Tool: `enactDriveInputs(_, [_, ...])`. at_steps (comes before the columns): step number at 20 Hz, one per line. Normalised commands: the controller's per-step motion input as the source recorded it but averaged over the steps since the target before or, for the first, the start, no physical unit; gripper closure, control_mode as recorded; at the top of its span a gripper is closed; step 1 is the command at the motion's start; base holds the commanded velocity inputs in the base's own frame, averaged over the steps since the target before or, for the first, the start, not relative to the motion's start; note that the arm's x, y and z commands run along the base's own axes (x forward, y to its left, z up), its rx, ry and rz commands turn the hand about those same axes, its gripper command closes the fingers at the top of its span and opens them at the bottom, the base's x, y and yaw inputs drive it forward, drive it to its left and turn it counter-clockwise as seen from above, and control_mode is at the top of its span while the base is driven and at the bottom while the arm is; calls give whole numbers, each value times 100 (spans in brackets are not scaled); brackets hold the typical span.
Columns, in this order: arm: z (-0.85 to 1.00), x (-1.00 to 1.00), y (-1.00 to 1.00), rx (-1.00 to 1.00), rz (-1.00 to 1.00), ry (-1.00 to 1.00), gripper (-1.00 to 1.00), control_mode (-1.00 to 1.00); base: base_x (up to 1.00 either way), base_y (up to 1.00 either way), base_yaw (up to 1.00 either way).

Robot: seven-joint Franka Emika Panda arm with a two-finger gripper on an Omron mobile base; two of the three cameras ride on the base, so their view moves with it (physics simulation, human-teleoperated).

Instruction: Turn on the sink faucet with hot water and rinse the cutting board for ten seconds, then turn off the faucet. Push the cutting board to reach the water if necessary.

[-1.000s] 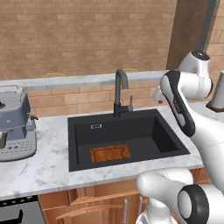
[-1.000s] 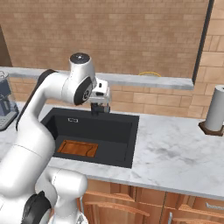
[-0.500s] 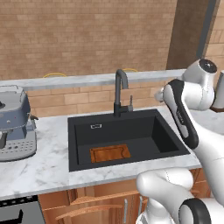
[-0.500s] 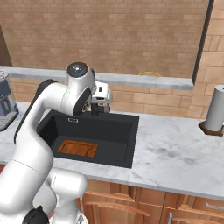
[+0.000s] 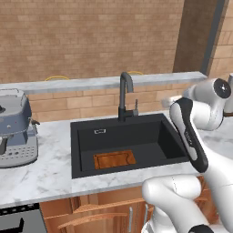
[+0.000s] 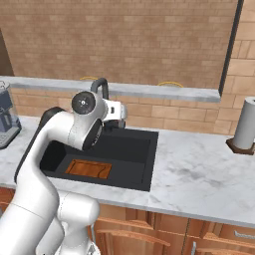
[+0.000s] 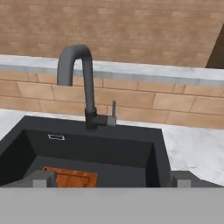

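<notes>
The dark gooseneck sink faucet [image 7: 86, 83] stands behind the black sink [image 5: 150, 136], its thin lever [image 7: 113, 108] upright on the right of its base. No water runs from the spout. The reddish-brown cutting board [image 5: 114, 159] lies flat on the basin floor at the front left, left of the spot under the spout. My gripper [image 7: 111, 180] is open, its fingertips [image 7: 41, 179] wide apart, and it faces the faucet from over the basin's front. In the right base view the gripper [image 6: 114, 123] hangs beside the faucet [image 6: 101, 84], apart from the lever.
A grey coffee machine [image 5: 16, 129] stands on the white marble counter [image 5: 41, 173] left of the sink. A paper towel roll on a holder [image 6: 245, 130] stands at the far right. A brick wall with a marble ledge [image 5: 82, 83] runs behind the faucet.
The arm's elbow has swung right and lower, and the upper arm has turned. The hand stays near the faucet. The cutting board and the lever have not moved.
</notes>
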Motion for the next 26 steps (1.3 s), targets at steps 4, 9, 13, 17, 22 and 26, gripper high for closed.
enactDriveInputs(4, [0,10,0,0,0,-21,-100,-100,0,0,0])
enactDriveInputs(9, [0,7,0,0,0,-14,-100,-100,0,0,0])
enactDriveInputs(13, [0,0,0,0,0,-5,-100,-100,0,0,0])
enactDriveInputs(17, [-1,0,0,0,0,0,-100,-100,0,0,0])
enactDriveInputs(22, [-10,3,0,0,0,0,-100,-100,0,0,0])
enactDriveInputs(26, [-16,6,0,0,0,0,-100,-100,0,0,0])
